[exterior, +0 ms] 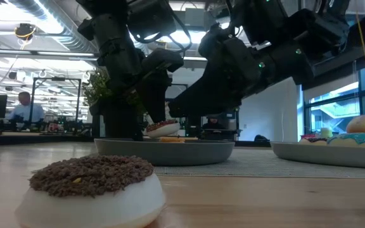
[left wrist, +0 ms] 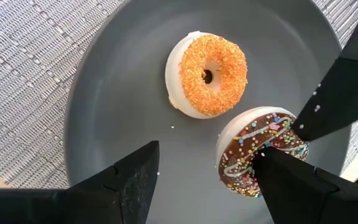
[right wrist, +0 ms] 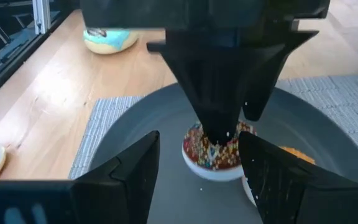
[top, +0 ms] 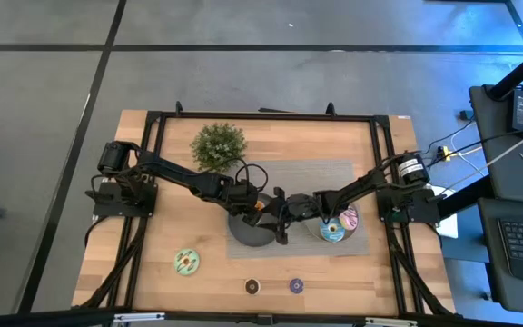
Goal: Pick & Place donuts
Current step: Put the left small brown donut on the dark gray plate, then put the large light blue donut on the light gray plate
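A chocolate donut with sprinkles (left wrist: 253, 146) hangs on my left gripper's finger and an orange mini donut (left wrist: 207, 74) lies on the dark grey plate (left wrist: 104, 99); the chocolate one looks tilted. My left gripper (left wrist: 207, 155) hangs open over the plate (top: 243, 238), one finger in the chocolate donut's hole. My right gripper (right wrist: 199, 137) is open too, above the plate, the chocolate donut (right wrist: 213, 152) just beyond its fingertips. Pink and blue donuts (top: 339, 222) sit in the pale bowl. The green donut (top: 187, 262), a brown mini (top: 252, 287) and a purple mini (top: 296, 286) rest on the wood. Another brown mini is out of view. My left gripper points down from above; one open finger (left wrist: 291, 180) is in the chocolate donut's hole. My right gripper has a fingertip (left wrist: 303, 121) at the donut's rim (left wrist: 284, 121); touching or not, I cannot tell.
A potted plant (top: 218, 145) stands at the far edge of the woven grey mat (top: 325, 177). The bowl (exterior: 334, 152) sits right of the plate. The brown mini (exterior: 90, 187) lies by the near edge. Black frame rails run along the table's sides.
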You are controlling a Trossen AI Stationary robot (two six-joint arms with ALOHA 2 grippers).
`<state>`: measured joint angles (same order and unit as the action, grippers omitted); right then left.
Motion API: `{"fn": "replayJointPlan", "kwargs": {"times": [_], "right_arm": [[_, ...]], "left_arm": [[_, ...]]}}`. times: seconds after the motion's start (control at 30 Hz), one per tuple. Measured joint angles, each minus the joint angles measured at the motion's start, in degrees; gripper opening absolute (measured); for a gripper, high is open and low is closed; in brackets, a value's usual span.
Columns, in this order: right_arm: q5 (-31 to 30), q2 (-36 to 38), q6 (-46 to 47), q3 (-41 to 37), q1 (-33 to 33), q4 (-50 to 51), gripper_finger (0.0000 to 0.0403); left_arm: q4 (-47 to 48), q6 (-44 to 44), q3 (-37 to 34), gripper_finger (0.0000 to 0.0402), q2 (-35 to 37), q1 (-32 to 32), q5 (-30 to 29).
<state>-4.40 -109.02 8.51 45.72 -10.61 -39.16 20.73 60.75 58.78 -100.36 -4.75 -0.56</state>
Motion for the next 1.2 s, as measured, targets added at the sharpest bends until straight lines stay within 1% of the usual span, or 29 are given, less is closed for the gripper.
{"fn": "replayJointPlan", "kwargs": {"times": [0.27, 0.4, 0.6, 0.73, 0.83, 0.93, 1.07, 1.2], "right_arm": [[0.11, -0.17, 0.53, 0.38, 0.00, 0.98, 0.0220], [1.52, -0.17, 2.38, 0.25, 0.00, 2.07, 0.0220], [1.53, -0.17, 1.70, 0.17, 0.00, 2.04, 0.0220], [1.51, -0.12, 1.73, 0.17, 0.08, 2.03, 0.0220], [1.57, 1.08, 2.00, 0.10, 0.69, 2.51, 0.0220], [1.53, 4.59, 2.92, 0.10, 1.94, 7.24, 0.0220], [1.53, 10.97, 2.95, 0.10, 4.05, 18.70, 0.0220], [1.57, 18.05, 3.30, 0.12, 6.18, 31.62, 0.0220]], "left_arm": [[0.00, 0.00, 0.00, 0.0247, 0.00, 0.00, -0.02], [0.00, 0.11, 0.00, 0.0247, 0.00, -0.02, 0.00], [0.00, 0.11, 0.00, 0.0247, 0.00, -0.02, 0.23], [0.38, 0.00, 0.03, 0.0247, 0.00, 0.00, 2.07], [1.44, -0.02, 0.04, 0.0247, 0.38, -0.02, 1.37], [2.12, -0.02, 0.06, 0.0247, 1.61, -0.02, -0.01], [2.44, -2.15, 0.09, 0.0247, 4.23, -0.68, -2.36], [6.40, -7.38, 0.09, 0.0247, 8.56, -2.67, -1.36]]}}
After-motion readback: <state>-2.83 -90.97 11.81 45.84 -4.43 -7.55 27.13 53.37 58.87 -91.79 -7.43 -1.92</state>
